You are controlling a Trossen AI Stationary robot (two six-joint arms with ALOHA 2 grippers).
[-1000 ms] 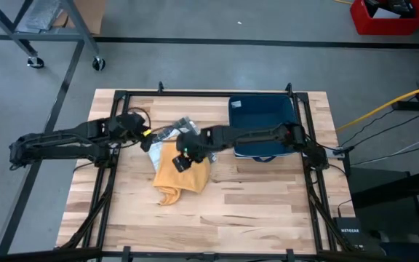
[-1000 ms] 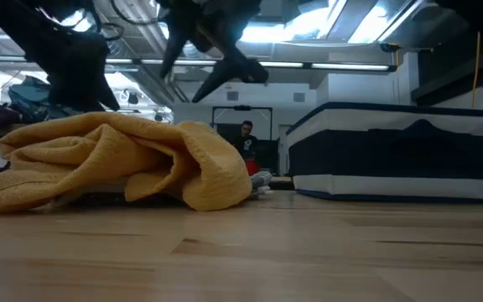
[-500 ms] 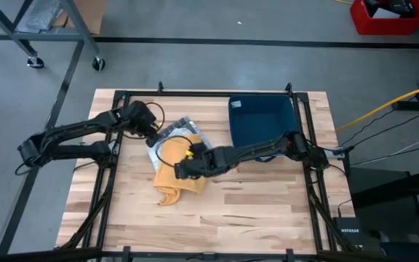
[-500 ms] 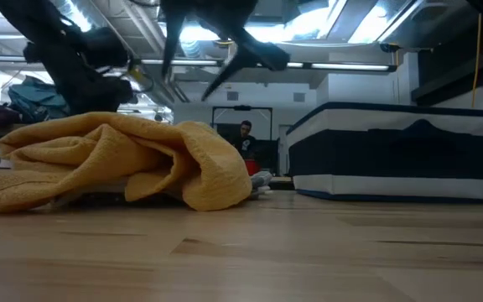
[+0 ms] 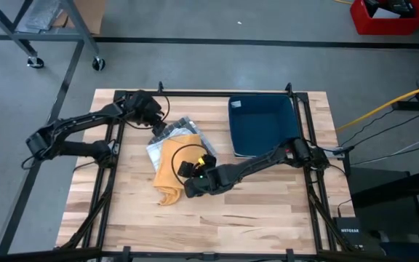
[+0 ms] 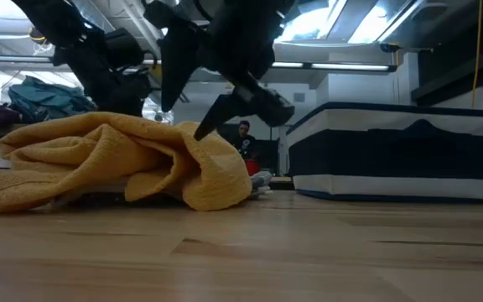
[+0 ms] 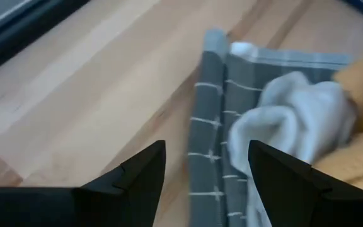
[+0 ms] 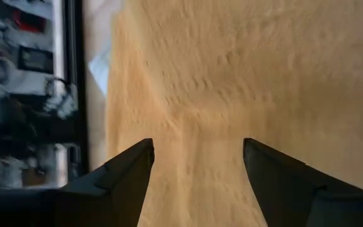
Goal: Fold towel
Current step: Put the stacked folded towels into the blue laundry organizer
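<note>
Hovering with fingers apart, right hand over yellow towel, left hand over grey checked cloth

place: robotics lab/workshop | cues: grey concrete floor; wheeled metal frame; ceiling strip lights

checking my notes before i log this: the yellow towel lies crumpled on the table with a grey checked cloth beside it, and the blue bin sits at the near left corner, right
Not quite. The blue bin sits at the far right of the table, as the high view shows. The rest holds: the yellow towel lies crumpled, with the grey checked cloth beside it.
</note>
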